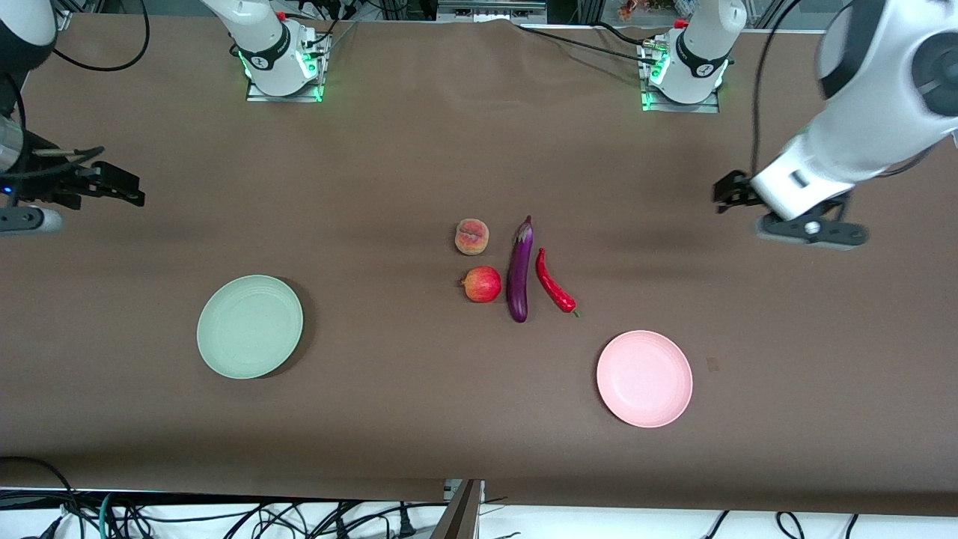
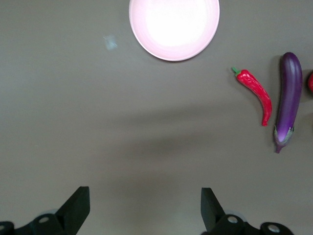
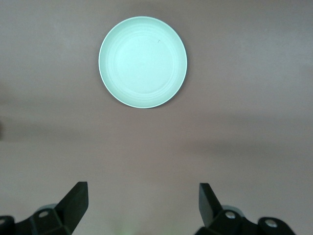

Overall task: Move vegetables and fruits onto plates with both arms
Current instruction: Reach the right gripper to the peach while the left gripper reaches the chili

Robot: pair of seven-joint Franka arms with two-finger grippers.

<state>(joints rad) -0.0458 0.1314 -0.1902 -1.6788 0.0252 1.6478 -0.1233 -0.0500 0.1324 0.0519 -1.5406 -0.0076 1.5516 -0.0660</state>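
A peach [image 1: 471, 236], a red round fruit [image 1: 482, 284], a purple eggplant [image 1: 519, 271] and a red chili pepper [image 1: 554, 282] lie together mid-table. The pale green plate [image 1: 249, 326] sits toward the right arm's end, the pale pink plate [image 1: 644, 378] toward the left arm's end, both bare. My left gripper [image 2: 145, 200] hangs open over bare table at its end, with the pink plate [image 2: 174, 27], chili [image 2: 256, 94] and eggplant [image 2: 287, 100] in its view. My right gripper [image 3: 143, 197] hangs open over bare table, seeing the green plate [image 3: 143, 61].
The brown table cover [image 1: 419, 389] reaches a front edge with cables hanging below. Both arm bases [image 1: 284, 56] stand along the table's edge farthest from the front camera.
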